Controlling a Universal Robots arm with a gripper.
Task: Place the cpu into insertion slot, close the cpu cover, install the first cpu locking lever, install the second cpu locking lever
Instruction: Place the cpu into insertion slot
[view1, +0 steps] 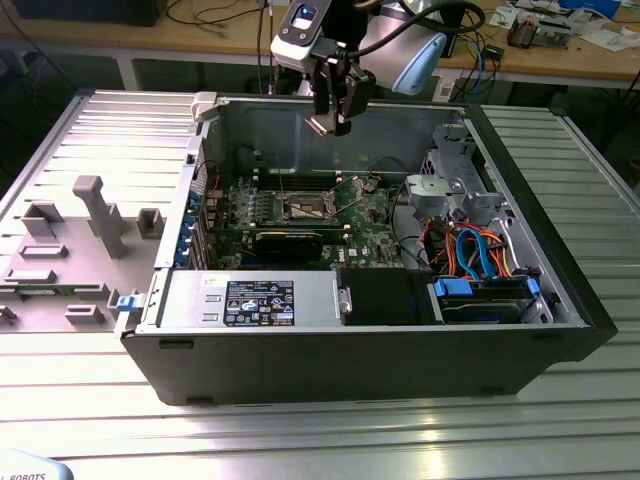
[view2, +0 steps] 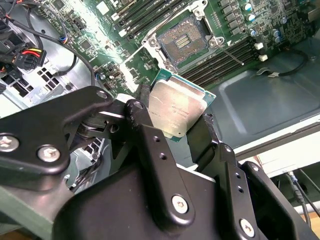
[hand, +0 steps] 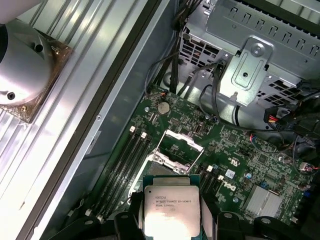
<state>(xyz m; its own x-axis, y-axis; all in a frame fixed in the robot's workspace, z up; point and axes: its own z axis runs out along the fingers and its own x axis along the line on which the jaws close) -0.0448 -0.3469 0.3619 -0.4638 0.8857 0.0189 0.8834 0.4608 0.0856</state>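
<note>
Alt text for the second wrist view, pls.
The gripper is shut on the cpu, gripping two opposite edges, metal top facing the camera. Beyond it, the insertion slot on the green motherboard sits empty, contacts exposed, with memory slots alongside.

Bright, diffuse room light. Glare washes the ribbed counter (hand: 35, 165) in the first wrist view and sheens the cpu (view2: 176, 111) in the second wrist view; the case (view1: 280, 130) interior is dimmer.
</note>
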